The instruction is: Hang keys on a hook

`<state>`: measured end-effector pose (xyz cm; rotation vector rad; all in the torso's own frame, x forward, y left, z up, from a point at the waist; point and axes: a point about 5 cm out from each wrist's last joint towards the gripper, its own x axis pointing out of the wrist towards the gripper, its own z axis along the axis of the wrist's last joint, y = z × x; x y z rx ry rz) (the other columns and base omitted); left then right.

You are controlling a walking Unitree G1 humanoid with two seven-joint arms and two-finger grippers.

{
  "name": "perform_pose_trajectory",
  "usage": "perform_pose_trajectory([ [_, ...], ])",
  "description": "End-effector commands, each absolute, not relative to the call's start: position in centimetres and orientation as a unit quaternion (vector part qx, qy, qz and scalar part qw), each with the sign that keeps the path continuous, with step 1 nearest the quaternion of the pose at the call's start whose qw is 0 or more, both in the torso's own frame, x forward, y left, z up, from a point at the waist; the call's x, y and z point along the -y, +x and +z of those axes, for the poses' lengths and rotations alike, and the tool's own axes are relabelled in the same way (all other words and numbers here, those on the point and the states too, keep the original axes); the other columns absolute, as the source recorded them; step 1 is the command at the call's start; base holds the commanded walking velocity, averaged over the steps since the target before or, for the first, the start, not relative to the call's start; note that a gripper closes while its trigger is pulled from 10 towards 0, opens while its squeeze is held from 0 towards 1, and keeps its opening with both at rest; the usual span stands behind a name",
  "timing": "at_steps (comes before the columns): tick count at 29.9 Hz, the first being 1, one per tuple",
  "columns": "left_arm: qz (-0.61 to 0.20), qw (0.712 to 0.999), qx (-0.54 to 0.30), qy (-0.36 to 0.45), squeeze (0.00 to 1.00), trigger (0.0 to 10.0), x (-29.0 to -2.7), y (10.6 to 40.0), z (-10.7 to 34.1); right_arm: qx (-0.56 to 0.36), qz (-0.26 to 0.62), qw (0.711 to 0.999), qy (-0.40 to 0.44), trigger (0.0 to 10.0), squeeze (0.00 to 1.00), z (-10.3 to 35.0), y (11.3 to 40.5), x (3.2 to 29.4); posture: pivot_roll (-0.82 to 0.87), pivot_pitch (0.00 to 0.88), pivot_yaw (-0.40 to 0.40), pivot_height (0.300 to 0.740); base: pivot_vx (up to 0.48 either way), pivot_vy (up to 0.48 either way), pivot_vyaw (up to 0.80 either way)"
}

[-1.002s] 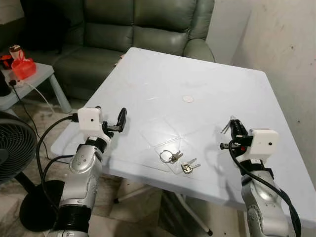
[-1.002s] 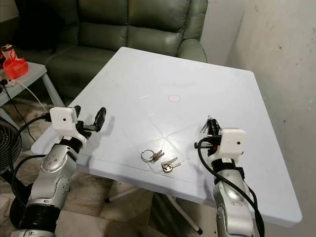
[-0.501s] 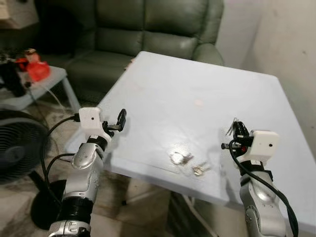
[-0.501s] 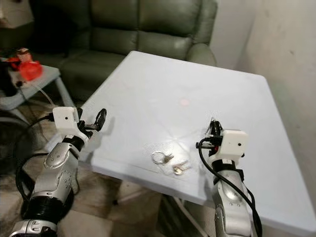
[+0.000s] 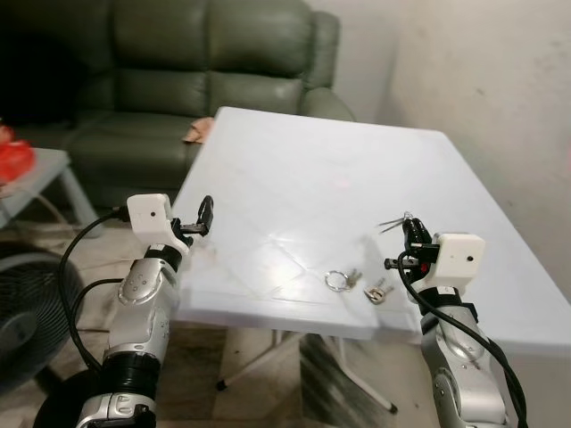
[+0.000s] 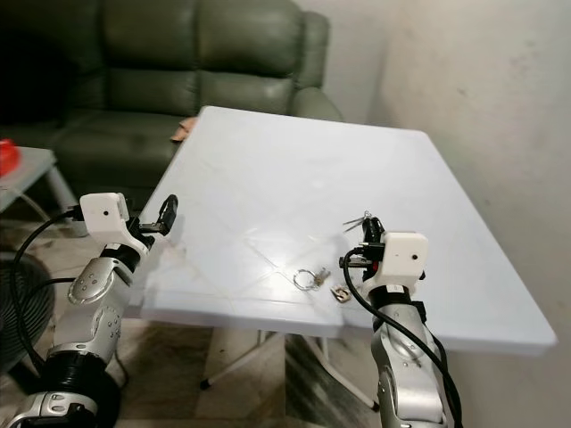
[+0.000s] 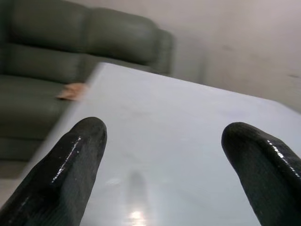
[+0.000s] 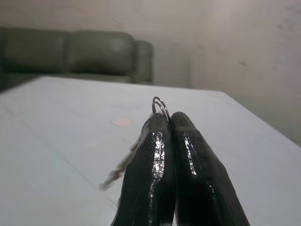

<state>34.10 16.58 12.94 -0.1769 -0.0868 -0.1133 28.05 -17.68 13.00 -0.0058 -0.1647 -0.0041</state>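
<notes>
1. White plastic table (image 5: 294, 169), square, with a green leather sofa (image 5: 169, 80) behind its far edge and a bare plaster wall (image 5: 500, 80) on the robot's right.
2. Right gripper (image 5: 411, 234) is raised just above the table's near right part. Its two black fingers (image 8: 188, 160) are pressed flat together, pinching a set of keys (image 5: 394, 221). In the right wrist view the ring (image 8: 160, 106) pokes up past the fingertips and a key blade hangs off to one side, blurred.
3. From the head views, the held keys stick out of the fingertips toward the table's middle, clear of the surface.
4. More keys lie on the table near the front edge, between the two arms and closer to the right one: a key ring with keys (image 5: 339, 279), and a second set of two keys just beside it. Neither gripper touches these.
5. Left gripper (image 5: 206, 217) is held at the table's near left corner, over the edge. The fingers stand wide apart with nothing between them; the left wrist view shows both fingertips (image 7: 75, 160) with bare tabletop in the gap.
6. A small tan item (image 5: 198, 132) sits at the table's far left edge by the sofa; too small to identify.
7. Left of the robot: a black fan (image 5: 27, 312) on the floor, a low light side table (image 5: 40, 174) with something red (image 5: 13, 159) on it.
</notes>
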Motion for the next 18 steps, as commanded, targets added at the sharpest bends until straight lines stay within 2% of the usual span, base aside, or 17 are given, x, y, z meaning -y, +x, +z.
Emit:
perform_pose_trajectory([
  [1, -0.057, 0.994, 0.047, -0.08, 0.0, 10.0, -16.57, 34.18, 13.1, 0.081, 0.001, 0.997, -0.005, 10.0, 0.0, 13.1, 28.29, 17.56, 0.0, 0.0, -0.038, 0.74, 0.0, 0.0, -0.76],
  [18, -0.072, 0.993, 0.042, -0.078, 0.0, 10.0, -15.76, 34.61, 12.97, 0.078, 0.001, 0.997, -0.009, 10.0, 0.0, 13.09, 28.4, 17.44, -0.01, 0.0, -0.035, 0.74, 0.0, 0.0, -0.76],
])
